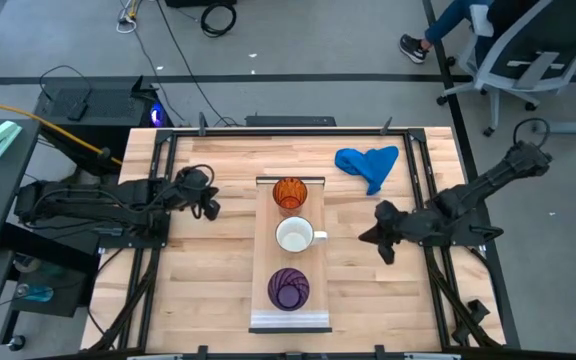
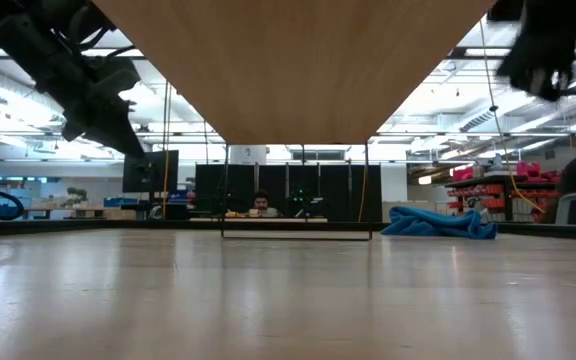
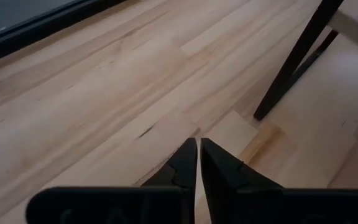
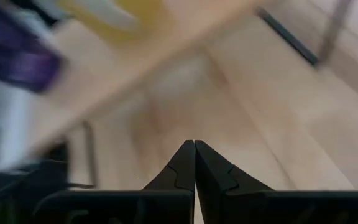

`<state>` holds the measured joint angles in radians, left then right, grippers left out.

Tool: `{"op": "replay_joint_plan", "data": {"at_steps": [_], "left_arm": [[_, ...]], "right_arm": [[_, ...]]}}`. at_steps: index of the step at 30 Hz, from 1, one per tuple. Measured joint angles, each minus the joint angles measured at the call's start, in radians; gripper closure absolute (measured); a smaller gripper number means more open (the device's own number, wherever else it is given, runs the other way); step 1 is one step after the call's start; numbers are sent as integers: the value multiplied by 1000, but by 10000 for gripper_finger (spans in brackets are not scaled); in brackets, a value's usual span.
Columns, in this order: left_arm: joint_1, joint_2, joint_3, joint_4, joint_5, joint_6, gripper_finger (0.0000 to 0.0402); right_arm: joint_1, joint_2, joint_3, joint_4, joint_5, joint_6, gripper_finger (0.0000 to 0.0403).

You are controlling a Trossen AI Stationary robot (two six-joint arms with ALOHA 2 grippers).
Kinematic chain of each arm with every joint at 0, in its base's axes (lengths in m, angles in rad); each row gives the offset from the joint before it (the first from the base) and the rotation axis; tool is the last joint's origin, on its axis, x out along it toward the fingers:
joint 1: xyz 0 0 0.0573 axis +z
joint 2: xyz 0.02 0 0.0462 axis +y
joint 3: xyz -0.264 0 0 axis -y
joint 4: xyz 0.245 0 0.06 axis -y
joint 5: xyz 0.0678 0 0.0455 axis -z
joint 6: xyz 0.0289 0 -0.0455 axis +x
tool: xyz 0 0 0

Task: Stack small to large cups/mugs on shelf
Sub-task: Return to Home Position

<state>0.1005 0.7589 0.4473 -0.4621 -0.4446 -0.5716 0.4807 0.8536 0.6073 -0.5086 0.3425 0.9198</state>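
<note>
Three cups (image 1: 289, 288) on shelf (image 1: 290, 262); right gripper (image 1: 381, 240) (clenched empty, like left gripper (image 1: 208, 200)) could clip white mug (image 1: 294, 236) if swung inward.

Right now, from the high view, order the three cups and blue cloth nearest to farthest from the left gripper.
1. Orange cup, shelf's top end, and white mug, shelf middle: too close to call.
2. Purple cup, shelf's bottom end.
3. Blue cloth, upper right.
</note>
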Motion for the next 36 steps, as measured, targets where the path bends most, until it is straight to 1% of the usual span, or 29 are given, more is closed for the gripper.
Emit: {"op": "replay_joint_plan", "data": {"at_steps": [2,6,10,13,16,19,22,25,26,28,30,32,35,36], "left_arm": [[0,0,0,-19,0,9,372],[0,0,0,-52,1,33,378],[0,-7,0,-15,6,29,383],[0,-24,0,73,9,65,381],[0,-51,1,203,10,156,375],[2,-77,1,358,9,290,371],[16,-100,1,518,8,449,368],[42,-114,2,639,6,600,367],[56,-114,2,686,0,638,368],[101,-114,2,762,-18,686,371],[165,-114,2,828,-36,711,374],[241,-114,2,866,-37,714,376],[371,-114,2,892,-31,710,378],[416,-113,2,901,-15,709,378]], "right_arm": [[37,0,59,0,13,-41,393],[103,0,181,-19,57,-180,393],[156,0,293,-30,91,-306,393],[191,-1,367,-35,109,-401,393],[215,-1,439,-67,161,-502,393],[218,-5,497,-96,249,-592,393],[214,-6,536,-96,373,-691,393],[186,-9,557,-95,506,-777,393],[170,-13,559,-96,530,-799,393],[130,-28,560,-92,539,-833,393],[76,-46,560,-81,534,-861,393],[14,-67,561,-60,506,-898,393],[-91,-103,561,24,404,-993,393],[-131,-114,561,59,363,-1041,393]]}}
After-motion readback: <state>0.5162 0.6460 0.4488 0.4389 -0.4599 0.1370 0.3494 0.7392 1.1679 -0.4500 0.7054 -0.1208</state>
